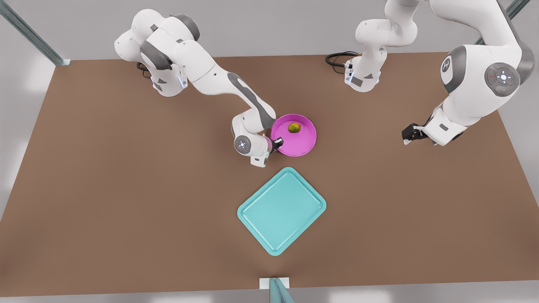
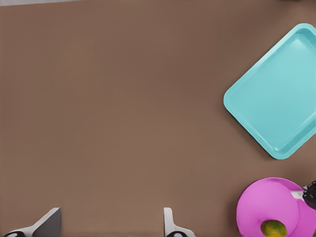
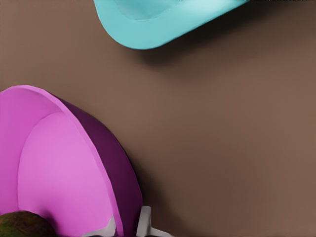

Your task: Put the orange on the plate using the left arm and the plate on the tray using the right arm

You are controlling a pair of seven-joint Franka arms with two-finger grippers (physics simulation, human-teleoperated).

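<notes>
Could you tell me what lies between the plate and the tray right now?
Nothing: in the front view only bare brown table separates the plate from the tray.

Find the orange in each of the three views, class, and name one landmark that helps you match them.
Front view: the orange lies in the plate, near its far rim.
Left wrist view: the orange lies in the plate, at the frame's edge.
Right wrist view: a sliver of orange shows inside the plate.
Shared landmark: the tray, beside the plate.
</notes>
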